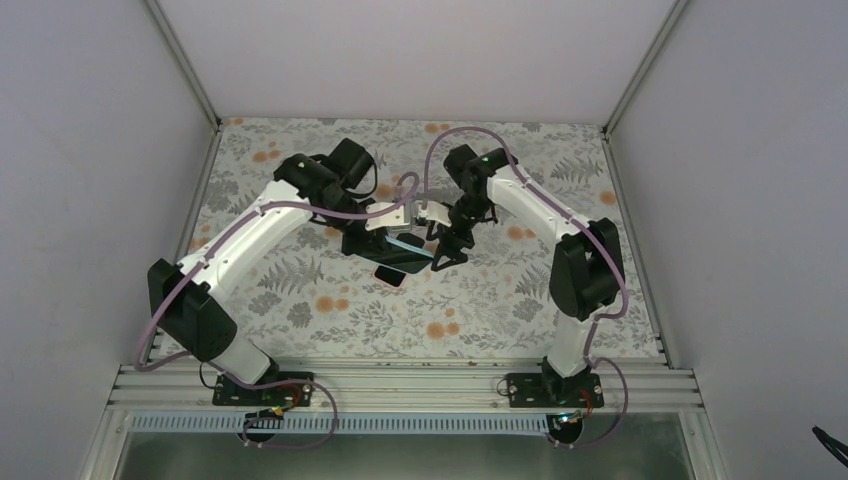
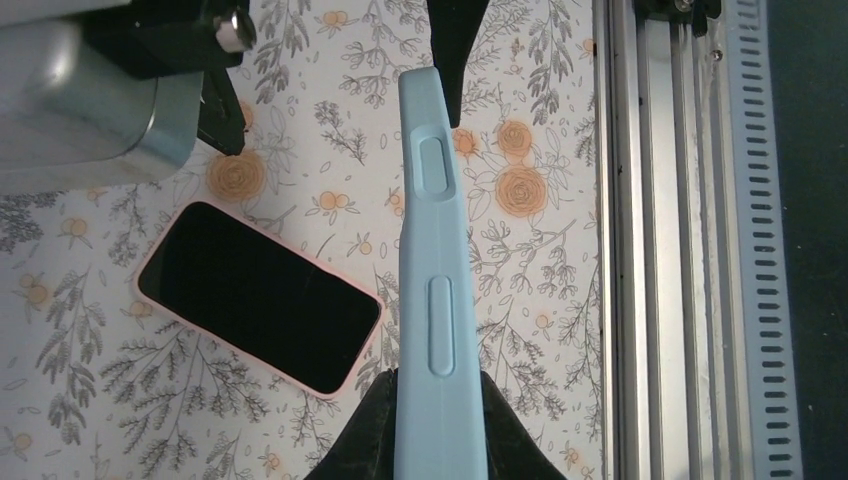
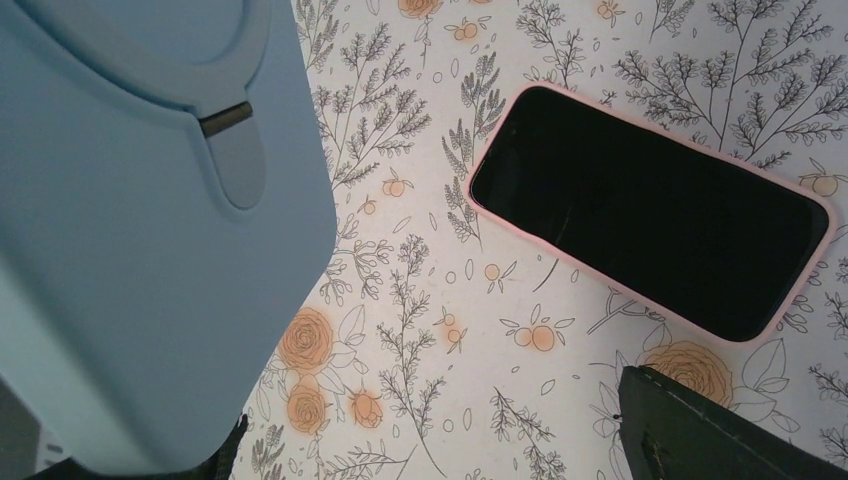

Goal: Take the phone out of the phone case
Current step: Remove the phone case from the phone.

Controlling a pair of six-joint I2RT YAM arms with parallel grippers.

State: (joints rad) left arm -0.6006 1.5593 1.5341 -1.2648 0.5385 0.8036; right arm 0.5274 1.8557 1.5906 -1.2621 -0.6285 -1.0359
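My left gripper (image 2: 437,400) is shut on a light blue phone case (image 2: 437,280), holding it edge-on above the table; its side buttons face the left wrist camera. Whether a phone sits inside it does not show. In the top view the blue case (image 1: 408,243) spans between my left gripper (image 1: 385,238) and my right gripper (image 1: 445,250). My right gripper (image 3: 430,420) is open; one finger (image 3: 700,430) shows at lower right, and the blue case's back (image 3: 140,250) with its ring stand fills the left side.
A phone in a pink case (image 2: 258,297) lies screen-up on the floral mat, under the held case; it also shows in the right wrist view (image 3: 650,210) and the top view (image 1: 392,276). The aluminium rail (image 2: 650,240) runs along the near edge.
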